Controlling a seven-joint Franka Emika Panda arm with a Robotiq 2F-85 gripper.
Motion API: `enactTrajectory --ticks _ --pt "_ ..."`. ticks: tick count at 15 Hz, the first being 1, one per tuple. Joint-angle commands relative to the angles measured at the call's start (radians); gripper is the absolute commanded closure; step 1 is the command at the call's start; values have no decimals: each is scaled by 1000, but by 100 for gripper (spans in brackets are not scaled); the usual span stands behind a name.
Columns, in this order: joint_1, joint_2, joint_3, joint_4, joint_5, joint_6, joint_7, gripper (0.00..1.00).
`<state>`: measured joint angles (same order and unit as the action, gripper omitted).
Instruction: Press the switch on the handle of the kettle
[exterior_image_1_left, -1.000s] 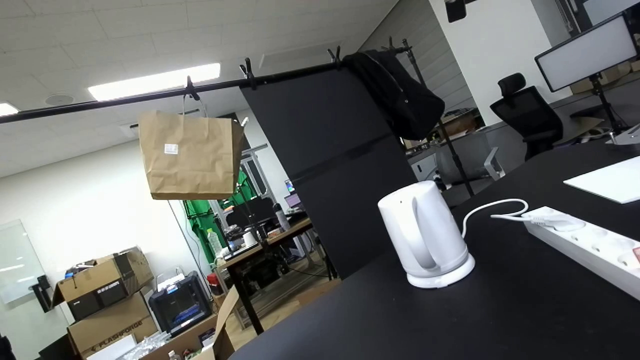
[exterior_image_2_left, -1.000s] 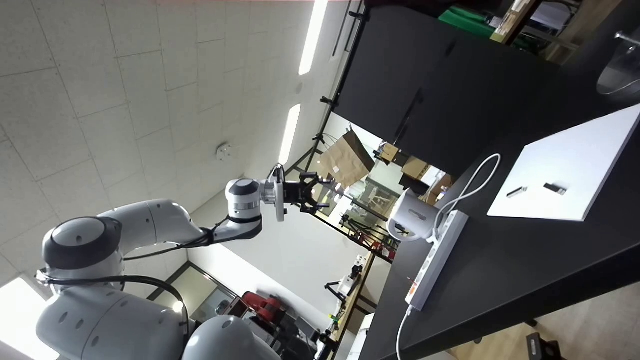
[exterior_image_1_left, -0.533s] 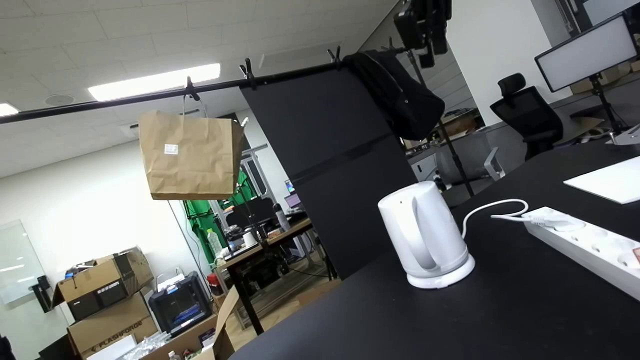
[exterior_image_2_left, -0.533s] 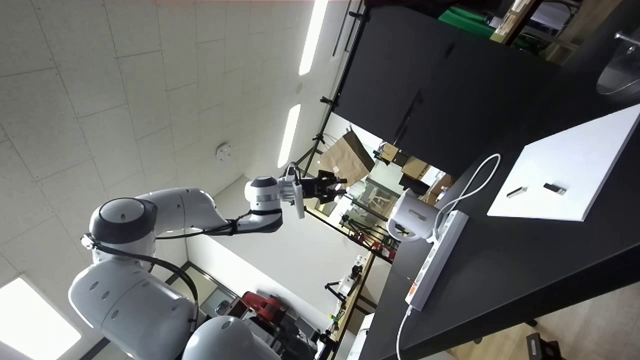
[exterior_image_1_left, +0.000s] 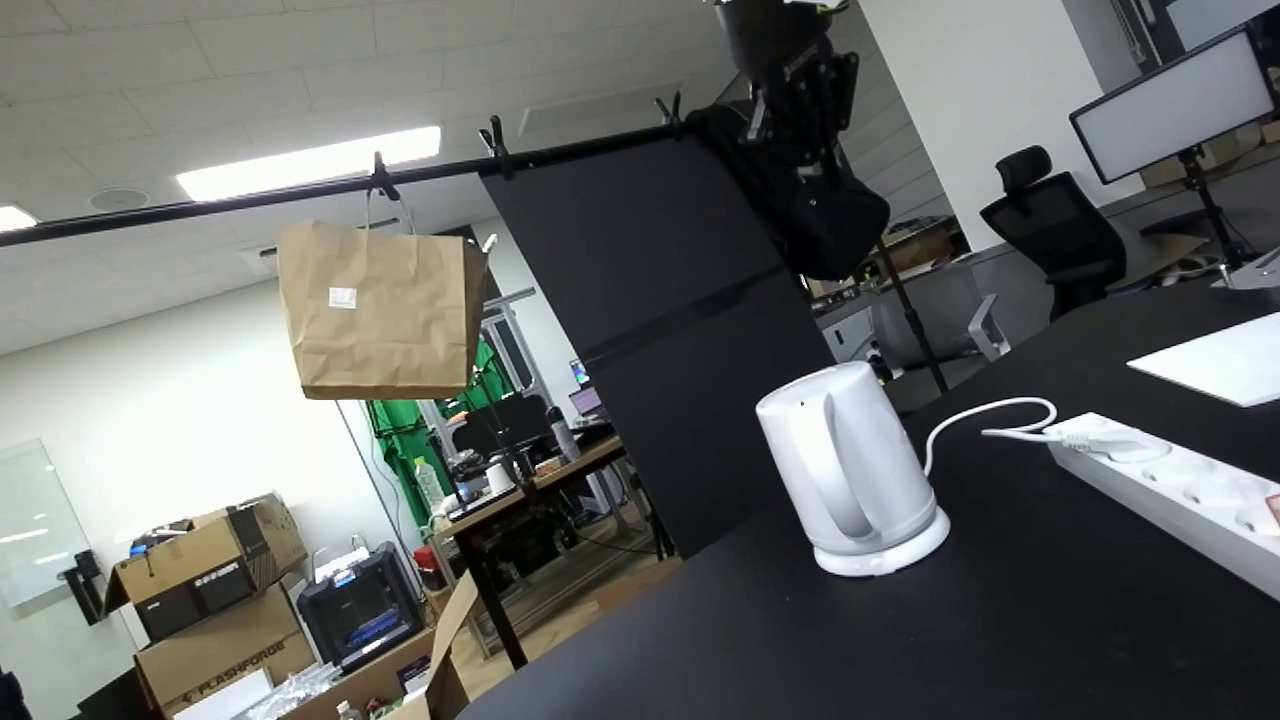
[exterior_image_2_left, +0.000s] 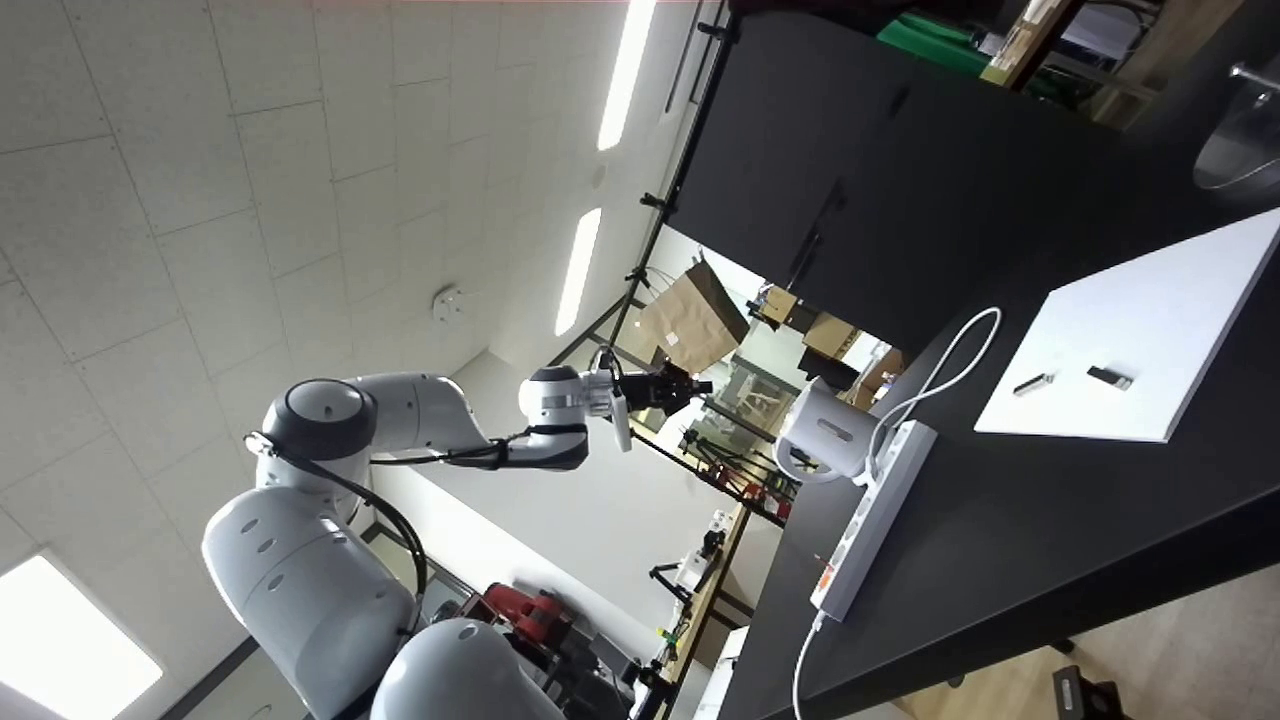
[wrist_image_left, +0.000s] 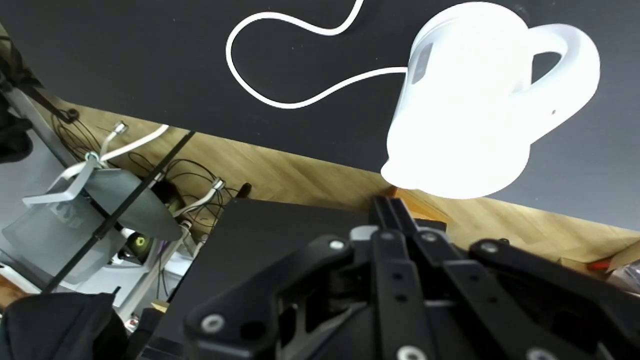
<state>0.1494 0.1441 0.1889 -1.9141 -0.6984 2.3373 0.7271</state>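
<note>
The gripper (wrist_image_left: 391, 202) is closed: in the wrist view its two fingers (wrist_image_left: 391, 245) lie side by side, tips together. It points down from the robot arm (exterior_image_2_left: 400, 410), above the level of the kettle (exterior_image_1_left: 890, 450) and apart from it in both exterior views. The kettle, white, stands upright on the black table (exterior_image_2_left: 1010, 540); its handle (wrist_image_left: 575, 85) shows in all three views, but the switch cannot be made out. A white cord (wrist_image_left: 287, 105) loops from the kettle's foot to a plug (exterior_image_1_left: 1105, 443) seated in the white power strip (exterior_image_2_left: 877, 515), near the kettle. Farther along the table, a white board (exterior_image_2_left: 1140, 320) bears two small dark items (exterior_image_2_left: 1108, 377), kind undetermined. Beyond the table, a brown paper bag (exterior_image_1_left: 380, 310), a black panel (exterior_image_1_left: 660, 250) and a dark cloth item (exterior_image_1_left: 840, 235) hang from a black rail (exterior_image_1_left: 570, 153). An office chair (exterior_image_1_left: 1055, 230) stands behind the table in an exterior view.
</note>
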Motion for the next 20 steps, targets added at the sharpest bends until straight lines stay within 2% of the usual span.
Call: enactTrajectory --ticks 1,4,5,20 --pt "62 71 -32 81 -13 -58 125 100" --pt "82 104 -36 94 25 -41 87 100" --pt "82 75 -45 53 13 -24 84 99" --pt "104 112 -54 81 6 -30 89 100"
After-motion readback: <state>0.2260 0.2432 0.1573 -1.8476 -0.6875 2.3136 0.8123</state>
